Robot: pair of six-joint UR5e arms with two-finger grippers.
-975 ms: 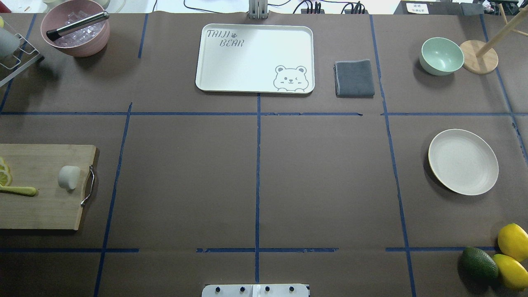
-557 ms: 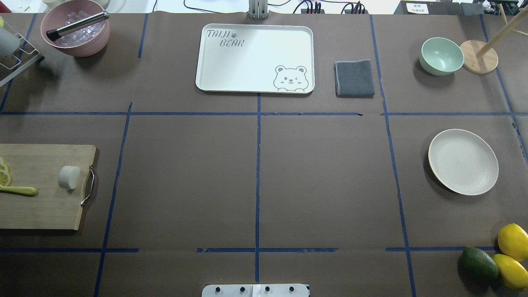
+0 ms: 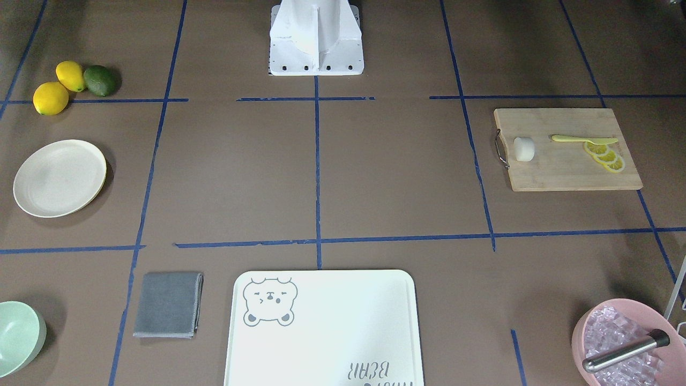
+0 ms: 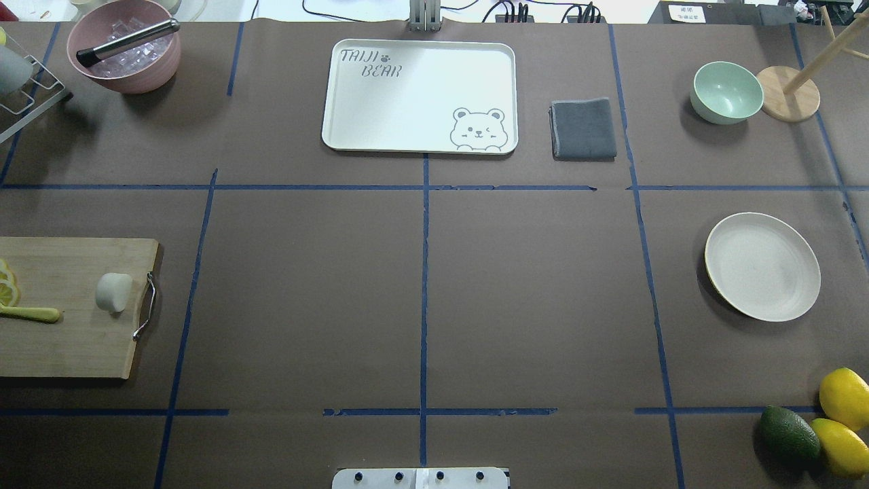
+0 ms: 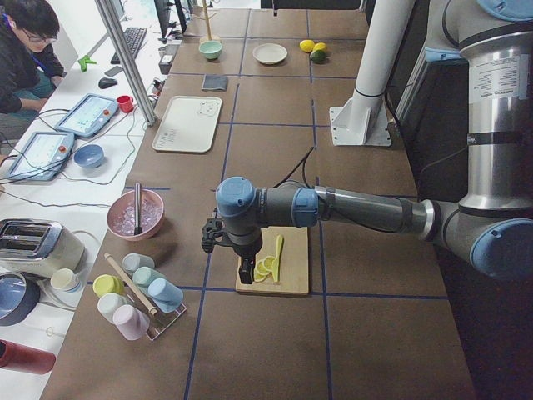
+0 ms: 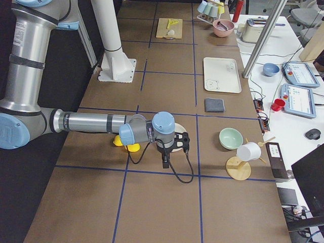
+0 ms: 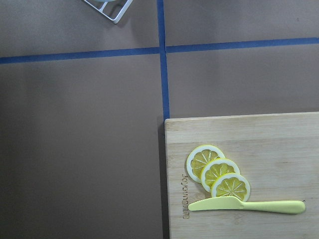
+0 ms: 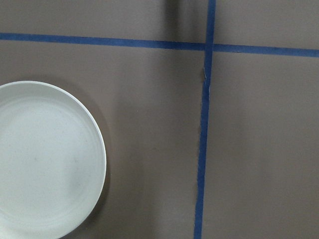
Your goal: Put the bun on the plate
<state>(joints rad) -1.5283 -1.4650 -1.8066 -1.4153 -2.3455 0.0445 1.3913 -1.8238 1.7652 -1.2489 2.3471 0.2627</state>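
Observation:
The white bun (image 4: 113,292) lies on a wooden cutting board (image 4: 68,339) at the table's left edge, close to the board's metal handle; the front view also shows the bun (image 3: 524,149). The round cream plate (image 4: 762,266) sits bare at the right side; the right wrist view catches the plate (image 8: 45,159) at its lower left. My left gripper (image 5: 246,279) hangs above the board's outer end, over the lemon slices (image 7: 218,173); I cannot tell whether it is open. My right gripper (image 6: 165,165) hovers just beside the plate; its state cannot be told either.
A yellow knife (image 4: 30,314) lies on the board. A white bear tray (image 4: 419,95), grey cloth (image 4: 583,128), mint bowl (image 4: 726,92) and pink ice bowl (image 4: 123,53) line the far side. Two lemons and an avocado (image 4: 789,435) sit near right.

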